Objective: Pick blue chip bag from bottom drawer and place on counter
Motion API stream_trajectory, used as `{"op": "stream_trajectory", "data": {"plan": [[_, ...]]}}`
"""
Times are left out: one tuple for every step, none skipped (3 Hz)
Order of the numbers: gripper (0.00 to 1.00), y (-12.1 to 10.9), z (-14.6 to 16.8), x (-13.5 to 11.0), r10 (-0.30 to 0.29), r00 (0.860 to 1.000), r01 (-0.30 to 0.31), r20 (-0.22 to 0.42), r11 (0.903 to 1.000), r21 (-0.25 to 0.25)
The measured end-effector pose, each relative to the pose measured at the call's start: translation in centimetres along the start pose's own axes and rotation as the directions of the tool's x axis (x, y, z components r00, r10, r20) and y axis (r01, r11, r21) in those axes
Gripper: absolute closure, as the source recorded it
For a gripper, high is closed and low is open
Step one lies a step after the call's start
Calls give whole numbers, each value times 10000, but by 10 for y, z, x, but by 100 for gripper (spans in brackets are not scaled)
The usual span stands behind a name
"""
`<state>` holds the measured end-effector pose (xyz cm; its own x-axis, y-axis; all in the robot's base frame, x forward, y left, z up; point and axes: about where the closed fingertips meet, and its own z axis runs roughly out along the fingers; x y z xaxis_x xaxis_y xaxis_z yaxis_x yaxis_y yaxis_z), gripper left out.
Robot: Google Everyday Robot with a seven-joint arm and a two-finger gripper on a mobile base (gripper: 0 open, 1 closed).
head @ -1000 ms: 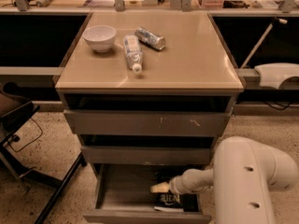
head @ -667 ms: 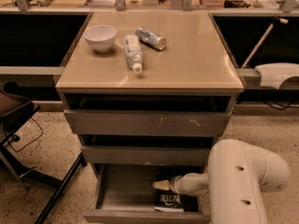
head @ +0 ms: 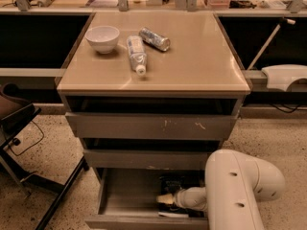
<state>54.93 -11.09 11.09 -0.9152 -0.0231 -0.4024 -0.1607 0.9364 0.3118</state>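
Observation:
The bottom drawer (head: 127,195) is pulled open below the two upper drawers; its grey inside is bare on the left. The blue chip bag (head: 172,185) lies dark and flat at the drawer's right side, partly hidden by my arm. My gripper (head: 164,199) reaches into the drawer from the right, right over the bag, at or just above it. My bulky white arm fills the lower right. The tan counter (head: 196,61) is the cabinet top above.
On the counter's left half stand a white bowl (head: 102,37), a clear plastic bottle (head: 136,54) lying down and a silver can (head: 154,38) lying down. The two upper drawers (head: 148,126) stick out slightly. A black chair base (head: 29,176) stands at the left.
My gripper has sunk a little lower into the bottom drawer toward the bag, and the arm has shifted slightly left. The bag and the counter's things have not moved.

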Motion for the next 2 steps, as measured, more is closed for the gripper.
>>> {"op": "stream_trajectory", "data": {"plan": [[0, 0, 2, 4, 21, 10000, -21, -43, 10000, -4], [19, 0, 2, 4, 21, 10000, -21, -43, 10000, -4]]}}
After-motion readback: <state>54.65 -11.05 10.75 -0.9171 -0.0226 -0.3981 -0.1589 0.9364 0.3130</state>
